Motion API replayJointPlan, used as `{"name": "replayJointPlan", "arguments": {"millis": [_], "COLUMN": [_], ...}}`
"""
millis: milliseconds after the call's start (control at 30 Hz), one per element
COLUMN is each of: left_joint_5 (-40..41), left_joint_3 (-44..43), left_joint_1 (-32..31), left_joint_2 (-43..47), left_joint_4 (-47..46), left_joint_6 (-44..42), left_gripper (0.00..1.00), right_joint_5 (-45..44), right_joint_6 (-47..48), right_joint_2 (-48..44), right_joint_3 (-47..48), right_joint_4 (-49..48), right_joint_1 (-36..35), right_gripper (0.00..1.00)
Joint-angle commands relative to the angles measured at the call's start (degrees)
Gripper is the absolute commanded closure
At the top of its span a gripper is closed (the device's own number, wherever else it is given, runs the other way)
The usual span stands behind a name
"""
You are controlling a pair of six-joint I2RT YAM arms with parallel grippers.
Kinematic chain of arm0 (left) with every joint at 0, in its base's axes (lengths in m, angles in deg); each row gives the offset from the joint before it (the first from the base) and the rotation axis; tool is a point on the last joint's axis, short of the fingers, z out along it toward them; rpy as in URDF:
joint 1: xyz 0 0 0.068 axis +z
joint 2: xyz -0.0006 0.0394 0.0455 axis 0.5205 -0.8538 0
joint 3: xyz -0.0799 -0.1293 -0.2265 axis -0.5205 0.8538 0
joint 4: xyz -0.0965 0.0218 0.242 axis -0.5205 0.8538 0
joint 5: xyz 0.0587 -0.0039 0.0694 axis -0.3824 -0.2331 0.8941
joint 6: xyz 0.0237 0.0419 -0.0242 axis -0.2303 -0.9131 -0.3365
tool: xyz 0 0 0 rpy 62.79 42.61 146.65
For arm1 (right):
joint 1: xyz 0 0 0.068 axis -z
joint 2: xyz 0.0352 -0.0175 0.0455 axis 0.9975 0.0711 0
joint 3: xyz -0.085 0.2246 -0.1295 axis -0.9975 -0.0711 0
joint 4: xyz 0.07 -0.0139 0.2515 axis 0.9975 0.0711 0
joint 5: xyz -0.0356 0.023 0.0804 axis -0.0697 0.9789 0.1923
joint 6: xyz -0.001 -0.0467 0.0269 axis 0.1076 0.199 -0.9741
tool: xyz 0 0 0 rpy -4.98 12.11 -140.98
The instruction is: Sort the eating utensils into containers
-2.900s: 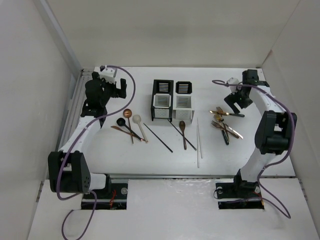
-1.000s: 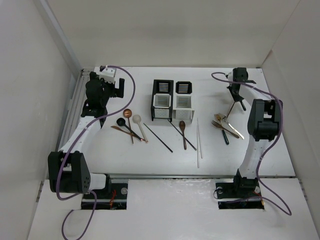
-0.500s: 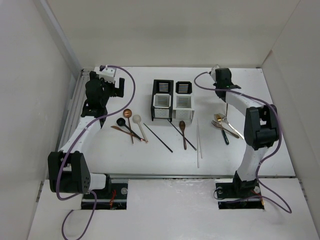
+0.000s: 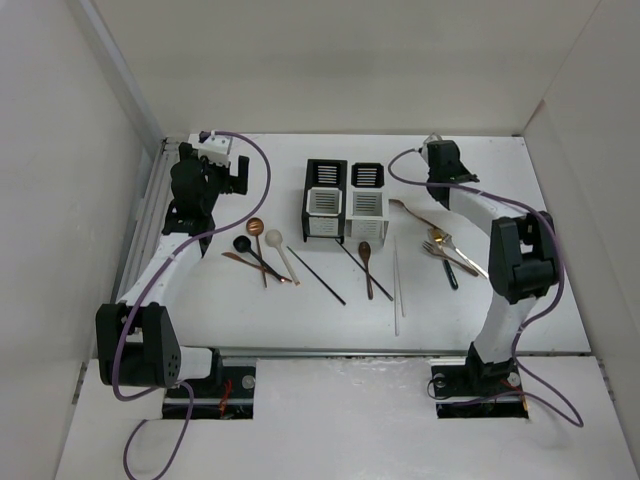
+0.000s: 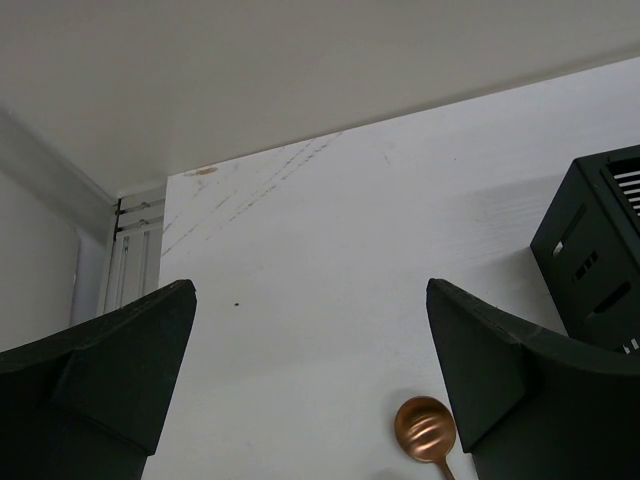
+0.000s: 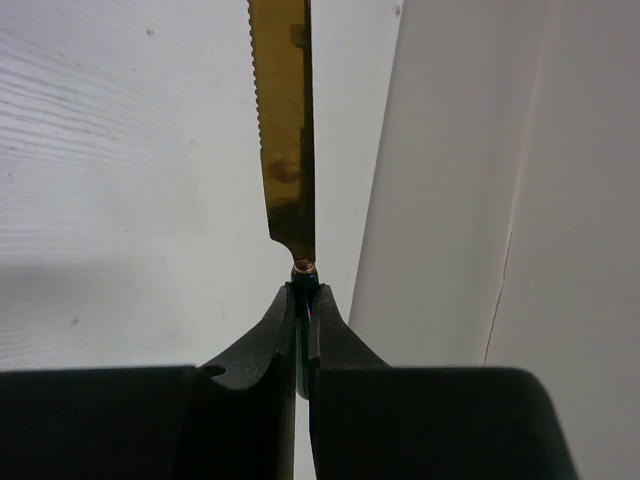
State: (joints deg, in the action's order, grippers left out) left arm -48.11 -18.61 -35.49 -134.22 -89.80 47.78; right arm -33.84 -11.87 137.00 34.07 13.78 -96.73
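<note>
**— White tabletop at the near edge. What lies closest to it?**

— A pair of white chopsticks. Their near tips come closest to that edge, with a bare strip of table before it. Just left of them a brown wooden spoon lies beside slanting black chopsticks.

**— And out to the sides?**

— On the left is a small cluster with handles crossing: a black spoon, a cream spoon and a copper spoon. Bare table shows between them and the left edge. On the right is a pile of mixed cutlery, close beside the right arm.

**— The containers?**

— Farther back at mid-table stand two joined caddies with slotted tops. Bare table runs down both sides of them and behind them to the far wall.

**— The grippers?**

— The left gripper hovers at the far left with its fingers spread wide and nothing between them. The copper spoon is just below it, and a caddy corner sits at its right. The right gripper is up at the far right of the caddies. Its fingers are pressed together on the dark handle of a gold knife, whose serrated blade points away. A wall stands close on its right, though I cannot tell which one.
</note>
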Motion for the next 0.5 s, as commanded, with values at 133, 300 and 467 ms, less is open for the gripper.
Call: {"name": "replayJointPlan", "arguments": {"millis": [133, 300, 467], "left_joint_5": [-0.3, -0.3, -1.4], "left_joint_3": [0.2, 1.3, 2.3], "left_joint_1": [-0.2, -0.2, -0.2], "left_joint_2": [2.6, 2.6, 3.1], "left_joint_4": [-2.9, -4.2, -4.2], "left_joint_6": [0.1, 3.5, 5.8], "left_gripper": [0.00, 0.00, 0.00], "right_joint_5": [10.6, 44.9, 52.1], "right_joint_6": [-10.6, -26.3, -36.9], "right_joint_2": [-11.2, -17.4, -11.4], "right_joint_3": [4.0, 0.3, -3.5], "right_joint_4": [-2.6, -17.1, -41.6], "right_joint_1": [-0.8, -3.4, -9.8], "right_gripper": [1.00, 1.00, 1.00]}}
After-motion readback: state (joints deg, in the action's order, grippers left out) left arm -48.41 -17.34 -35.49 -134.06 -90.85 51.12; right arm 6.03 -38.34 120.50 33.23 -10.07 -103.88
